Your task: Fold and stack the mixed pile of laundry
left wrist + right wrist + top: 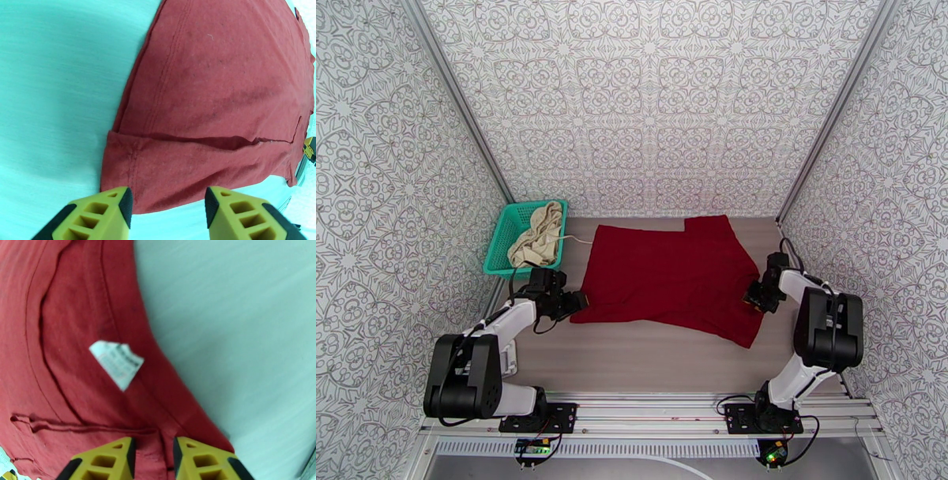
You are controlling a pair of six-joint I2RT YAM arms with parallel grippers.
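The dark red shirt (671,272) lies spread flat in the middle of the table. My left gripper (581,301) is at its near-left corner. In the left wrist view its yellow fingers (112,211) stand wide apart, open, with the shirt's hem (166,185) just ahead of them. My right gripper (753,300) is at the shirt's right edge; its fingertips (118,459) are partly open with red cloth (156,453) showing in the gap. A white label (116,363) shows on the shirt. The cream-beige garment (537,237) lies bunched in the teal basket (502,246), its thin white cord (578,238) trailing out.
The basket stands at the back left against the patterned wall. Bare table runs along the front of the shirt, between it and the arm bases. Metal frame posts (798,178) rise at the back corners.
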